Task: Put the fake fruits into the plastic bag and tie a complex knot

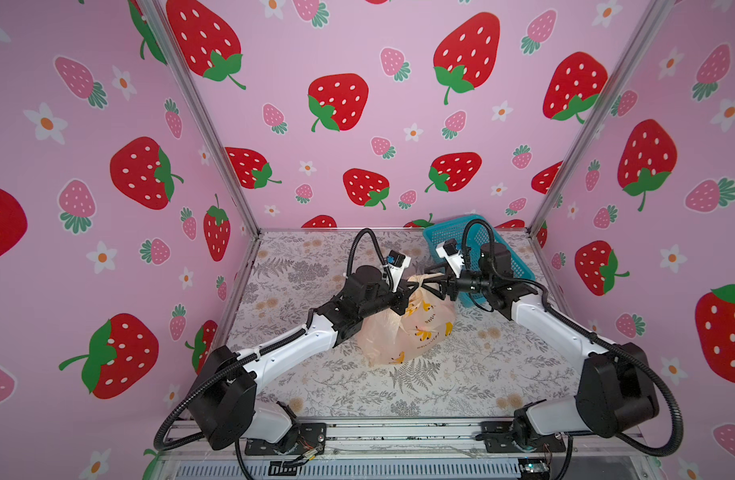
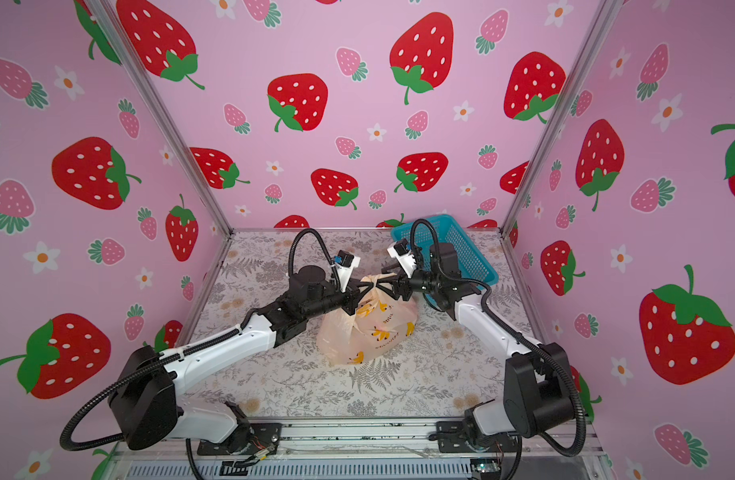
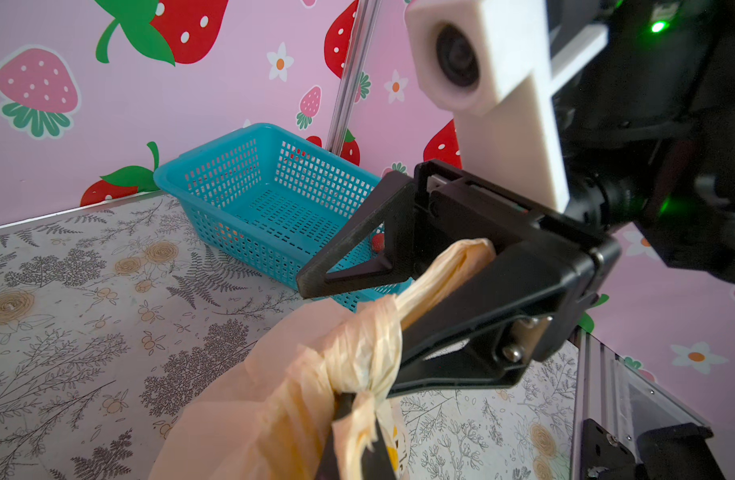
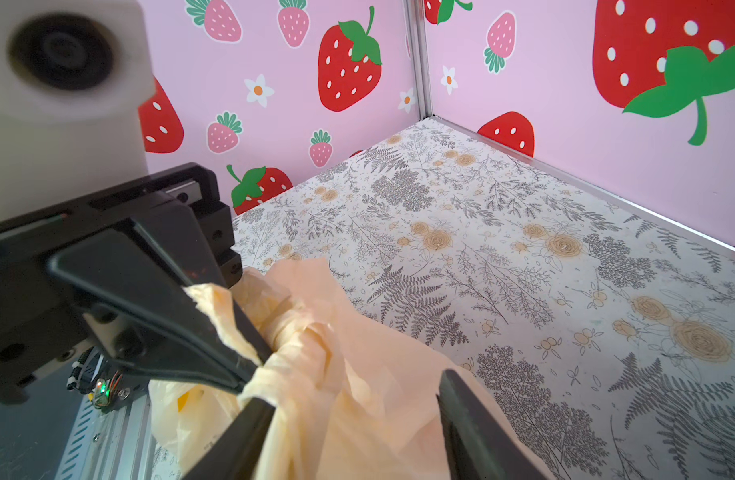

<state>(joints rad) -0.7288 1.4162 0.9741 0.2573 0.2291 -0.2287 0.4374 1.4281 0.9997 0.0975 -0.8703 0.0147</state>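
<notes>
The thin, crinkly peach-beige plastic bag [image 1: 403, 336] sits knotted just below both grippers. The left gripper [image 4: 253, 374] pinches one twisted handle tail [image 4: 216, 303]; the right gripper [image 4: 349, 399] gapes wide around the other, contact unclear. Soft, slippery film: grip tails beside the knot [image 3: 357, 353].

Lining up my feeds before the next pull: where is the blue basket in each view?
In a top view: blue basket at the back right of the table.
In a top view: same back-right spot.
Left wrist: in it, beyond the plastic bag.
Right wrist: not in it.
Shared landmark: the plastic bag, in all four views.
</notes>
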